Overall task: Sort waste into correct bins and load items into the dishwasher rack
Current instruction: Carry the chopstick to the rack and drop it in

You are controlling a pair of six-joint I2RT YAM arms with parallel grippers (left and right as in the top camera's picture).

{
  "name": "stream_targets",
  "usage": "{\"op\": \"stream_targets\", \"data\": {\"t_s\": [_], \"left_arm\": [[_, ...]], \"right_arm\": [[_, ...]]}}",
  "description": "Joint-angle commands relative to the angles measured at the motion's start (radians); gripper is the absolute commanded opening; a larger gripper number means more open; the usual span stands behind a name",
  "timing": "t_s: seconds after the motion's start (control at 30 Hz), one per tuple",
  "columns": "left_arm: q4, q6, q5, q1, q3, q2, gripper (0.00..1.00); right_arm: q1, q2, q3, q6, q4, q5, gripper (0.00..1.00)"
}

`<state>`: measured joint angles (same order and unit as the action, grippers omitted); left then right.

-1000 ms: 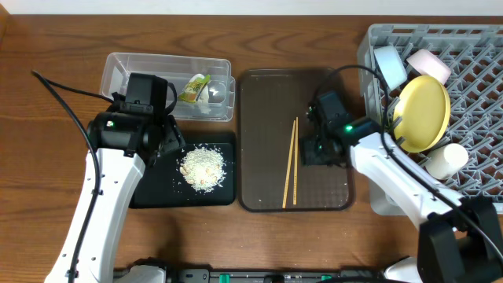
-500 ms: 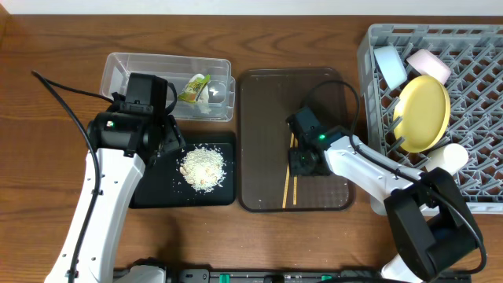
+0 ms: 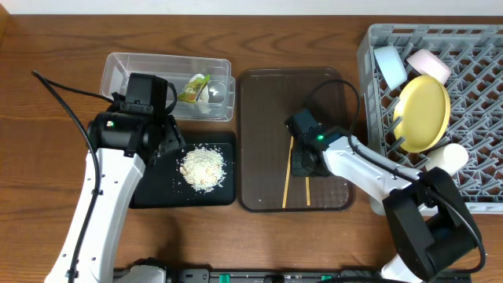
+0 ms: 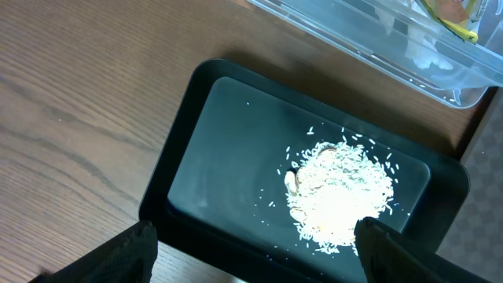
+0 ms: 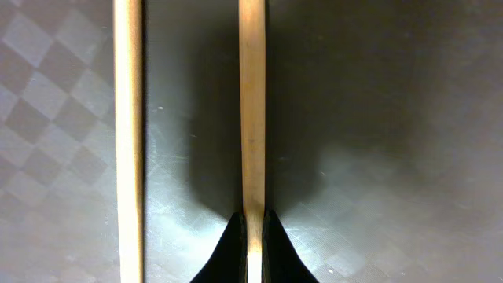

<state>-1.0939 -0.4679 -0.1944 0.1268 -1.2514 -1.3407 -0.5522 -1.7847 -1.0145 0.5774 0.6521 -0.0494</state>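
Note:
My right gripper is down on the brown serving tray, shut on one chopstick. Its fingertips pinch that stick in the right wrist view, where the other chopstick lies free to the left. Overhead, both chopsticks' lower ends stick out below the gripper. My left gripper hangs open above the black tray, beside the rice heap. The green-and-yellow wrapper lies in the clear tub. The yellow plate, white cup, light blue bowl and pink bowl sit in the grey rack.
The clear tub stands behind the black tray at the left, with the brown tray between them and the rack. The rack's left wall rises close to the brown tray's right edge. Bare wooden table surrounds them.
My right gripper came down onto the chopsticks and shut on one. That stick's lower end has shifted right. The left arm has not moved.

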Motion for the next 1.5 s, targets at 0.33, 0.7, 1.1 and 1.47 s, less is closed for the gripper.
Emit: {"op": "stream_targets", "data": {"t_s": [0.33,0.7,1.1,1.47], "left_arm": [[-0.005,-0.005,-0.016,-0.004,0.004,-0.006,0.82],[-0.005,-0.006,-0.015,-0.004,0.004,-0.006,0.82],[-0.005,-0.006,-0.015,-0.004,0.004,-0.006,0.82],[-0.002,-0.006,0.003,-0.004,0.004,-0.006,0.82]], "right_arm": [[0.317,0.262,-0.233,-0.438,0.214,-0.040,0.01],[0.571,0.219,-0.259,-0.568,0.236,-0.040,0.01],[0.577,0.204,-0.268,-0.567,0.185,-0.023,0.50],[0.377,0.252,-0.249,-0.426,0.154,0.195,0.50]]}}
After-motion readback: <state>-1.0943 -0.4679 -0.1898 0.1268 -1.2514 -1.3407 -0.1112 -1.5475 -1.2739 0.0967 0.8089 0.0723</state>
